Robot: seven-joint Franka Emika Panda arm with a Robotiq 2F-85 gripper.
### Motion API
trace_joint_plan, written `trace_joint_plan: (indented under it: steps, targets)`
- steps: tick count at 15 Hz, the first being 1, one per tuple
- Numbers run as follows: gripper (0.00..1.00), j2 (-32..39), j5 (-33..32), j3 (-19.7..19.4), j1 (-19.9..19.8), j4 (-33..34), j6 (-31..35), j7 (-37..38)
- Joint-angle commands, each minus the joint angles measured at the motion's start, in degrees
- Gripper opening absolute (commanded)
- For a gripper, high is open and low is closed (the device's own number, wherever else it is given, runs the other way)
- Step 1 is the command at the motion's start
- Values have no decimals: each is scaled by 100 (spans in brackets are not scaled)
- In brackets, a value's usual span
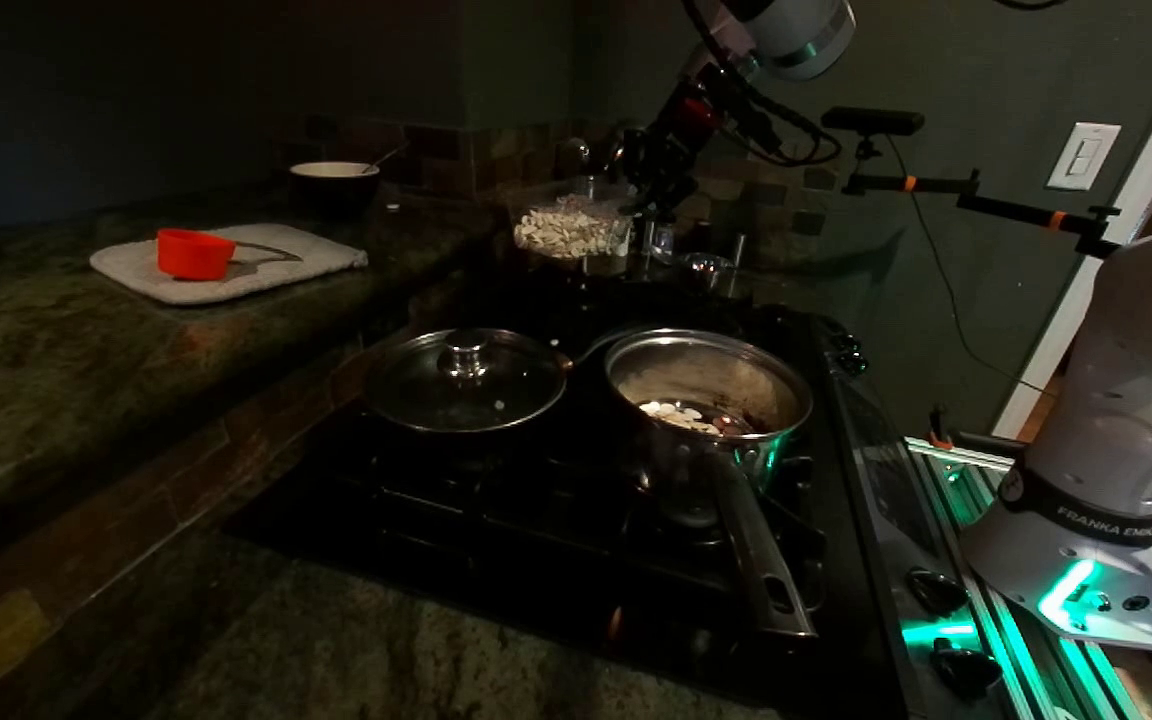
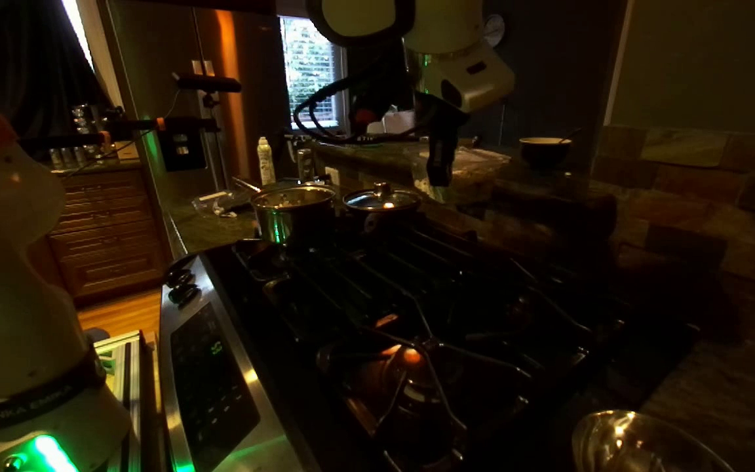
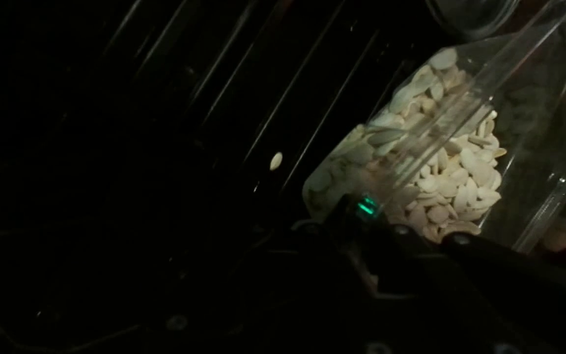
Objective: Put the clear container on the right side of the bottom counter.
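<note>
The clear container (image 3: 523, 137) is at my fingertips: the edge of its see-through wall runs straight in to my gripper (image 1: 648, 203), and I am narrowed onto that wall, pinching it, as far as the gloom lets me see. Most of the container lies to one side of me, left of my gripper in an exterior view and reaching off toward the right in the wrist view. Pale seeds (image 3: 455, 182) are heaped inside it. Below I make out the dark cooktop (image 1: 536, 545), with one loose seed (image 3: 276, 161) on it; the cooktop is set into the bottom counter (image 1: 406, 660). Well apart from me stands a saucepan (image 1: 726, 378) with some pale pieces in it and, just beside that, a glass lid (image 1: 436, 395). On the raised ledge (image 1: 26, 370) a red cup (image 1: 194, 255) sits on a pale mat (image 1: 311, 270), and a dark bowl (image 1: 334, 190) stands farther along.
</note>
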Motion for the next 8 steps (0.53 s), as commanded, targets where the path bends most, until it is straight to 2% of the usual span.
trace_joint_plan:
  steps: [1, 8]
  targets:
    - [2, 433, 186, -260, -157, 408, 446, 457]
    - [2, 1165, 245, -748, -626, 829, 1140, 1431]
